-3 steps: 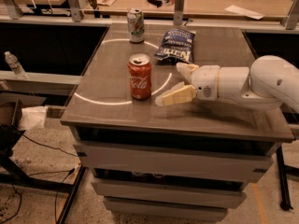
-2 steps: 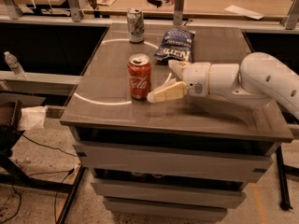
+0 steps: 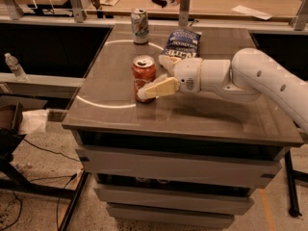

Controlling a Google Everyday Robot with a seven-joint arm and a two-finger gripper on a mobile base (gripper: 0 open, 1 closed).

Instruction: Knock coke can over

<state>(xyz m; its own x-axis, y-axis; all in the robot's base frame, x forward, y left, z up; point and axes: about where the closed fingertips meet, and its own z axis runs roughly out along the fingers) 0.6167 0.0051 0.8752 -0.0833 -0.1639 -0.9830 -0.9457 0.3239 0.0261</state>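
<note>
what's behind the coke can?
Pale silver-green can at the far edge, dark blue chip bag back-right. Open gripper straddles the coke can; near finger covers its lower front. Tabletop right behind it visible.

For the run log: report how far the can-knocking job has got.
Done: the approach. The tool is at the coke can on the table, open, one finger in front of the can and the other behind it. In hand: moving the open fingers around the can, with the front finger seemingly against the can's side. Left: the tipping itself; the can stands upright.
</note>
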